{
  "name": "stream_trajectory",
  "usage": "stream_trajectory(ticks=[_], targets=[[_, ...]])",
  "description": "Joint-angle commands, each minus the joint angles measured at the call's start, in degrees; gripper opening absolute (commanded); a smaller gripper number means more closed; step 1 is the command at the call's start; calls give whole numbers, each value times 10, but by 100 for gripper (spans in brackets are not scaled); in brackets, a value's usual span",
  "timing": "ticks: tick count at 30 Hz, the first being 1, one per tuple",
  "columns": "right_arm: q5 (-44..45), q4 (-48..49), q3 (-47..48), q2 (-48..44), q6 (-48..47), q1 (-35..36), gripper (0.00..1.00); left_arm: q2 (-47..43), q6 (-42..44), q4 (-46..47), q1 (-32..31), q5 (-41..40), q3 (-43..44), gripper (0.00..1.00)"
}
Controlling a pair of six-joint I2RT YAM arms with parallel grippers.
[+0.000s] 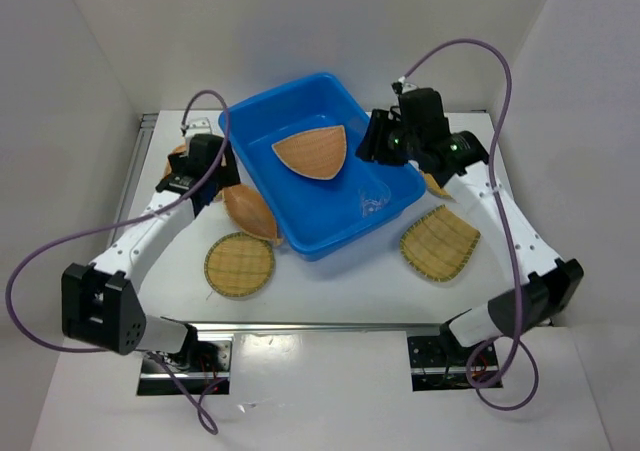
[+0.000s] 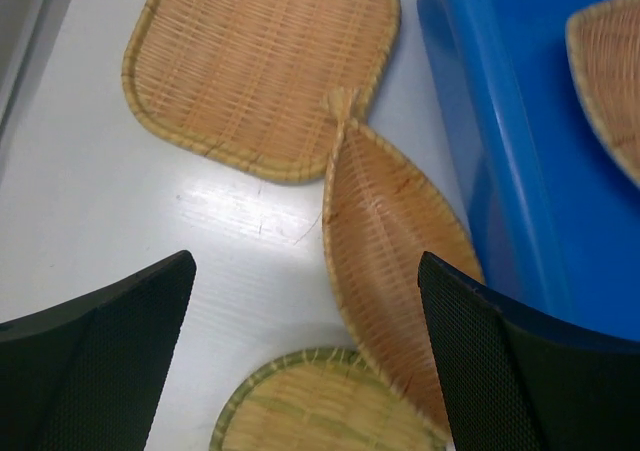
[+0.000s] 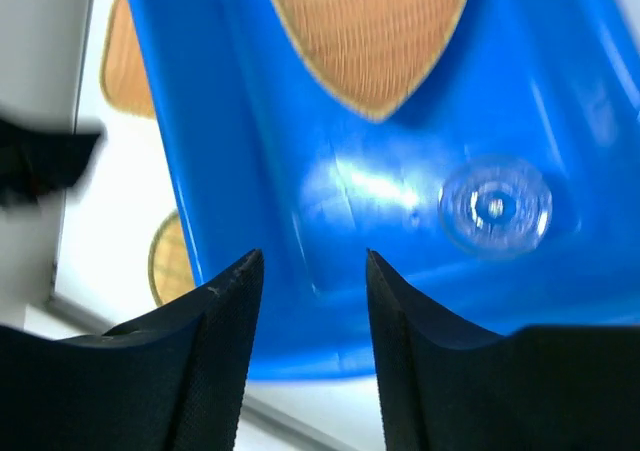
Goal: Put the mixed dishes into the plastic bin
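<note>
The blue plastic bin point(image 1: 310, 206) stands mid-table. A fan-shaped bamboo tray point(image 1: 313, 152) and a small clear cup point(image 1: 373, 201) lie inside it. A leaf-shaped tray point(image 1: 250, 212) leans on the bin's left wall, and a round tray point(image 1: 240, 265) lies in front of it. A rounded-square tray point(image 2: 265, 66) lies at far left. My left gripper point(image 1: 212, 176) is open and empty above the leaf tray point(image 2: 390, 261). My right gripper point(image 1: 372, 143) is open and empty over the bin's right side, with the cup point(image 3: 495, 206) below it to the right.
Another woven tray point(image 1: 441, 242) lies right of the bin. A small tray piece point(image 1: 435, 183) shows under the right arm. White walls close in the table on the left, back and right. Purple cables loop from both arms.
</note>
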Motion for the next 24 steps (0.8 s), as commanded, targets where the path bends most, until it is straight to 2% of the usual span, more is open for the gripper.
stream_trajectory(ticks=[1,3,4,6,7,10,14,24], targets=[[-17,31,-88,-38,3,5,52,38,-40,35,86,59,59,99],[-17,31,-119,-61,3,5,52,64,-80,43,146,151,75,99],[-17,25,-125,-80,3,5,52,72,-94,49,209,183,75,99],[-24,18,-133,-96,3,5,52,87,-126,68,259,250,64,99],[-24,12,-138,-110,3,5,52,94,-134,76,292,262,57,98],[-18,7,-149,-130,3,5,52,95,-172,100,337,285,19,96],[-24,-4,-162,-140,3,5,53,95,-223,147,368,304,-40,95],[-24,-31,-137,-146,-2,5,53,155,-334,265,373,296,-93,91]])
